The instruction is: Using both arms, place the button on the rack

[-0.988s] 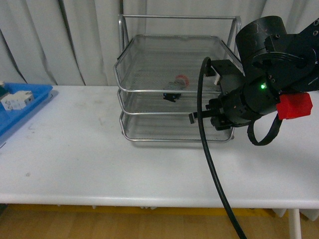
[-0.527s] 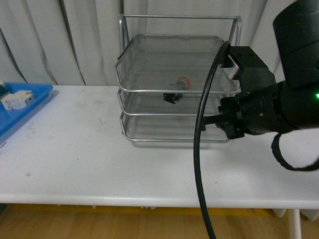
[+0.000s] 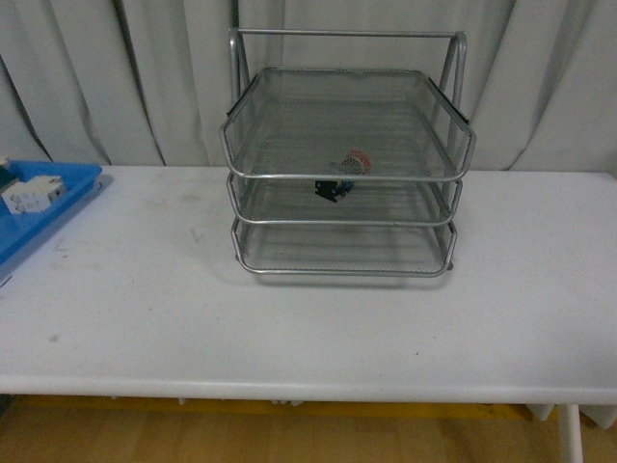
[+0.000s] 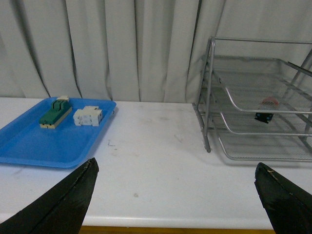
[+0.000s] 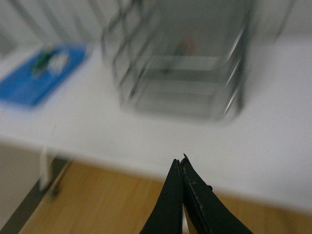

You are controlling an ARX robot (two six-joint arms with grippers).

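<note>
Where the front view looks across the table [image 3: 308, 328], the rack [image 3: 345, 154] stands near the back edge, close before the curtain, with bare white surface to its left, to its right and between it and the front edge. No arm appears in this view.

Item, button [image 3: 345, 174]: lies in the rack's middle tier, toward the centre, red cap seen through the mesh with the dark body just below it at the tier's front rail. The left wrist view shows the same button [image 4: 266, 109] in the rack [image 4: 258, 97], in the tier under the top one.

Item, blue tray [image 3: 39, 207]: at the table's left end, well apart from the rack, partly cut by the frame in the front view. The left wrist view shows most of the blue tray [image 4: 51, 139], holding a green-and-cream part [image 4: 54, 112] and a white block [image 4: 87, 116] side by side at its far end.

Item, left end effector [image 4: 178, 195]: two dark fingertips [image 4: 68, 202] at the lower corners of its own view, set wide apart, holding nothing.

Item, right end effector [image 5: 181, 195]: fingers closed together, nothing between them, hanging beyond the table's front edge over wooden floor. Its view is blurred; rack and tray are only vague shapes there.

Room: pale pleated curtain behind, white table with faint scuff marks.
</note>
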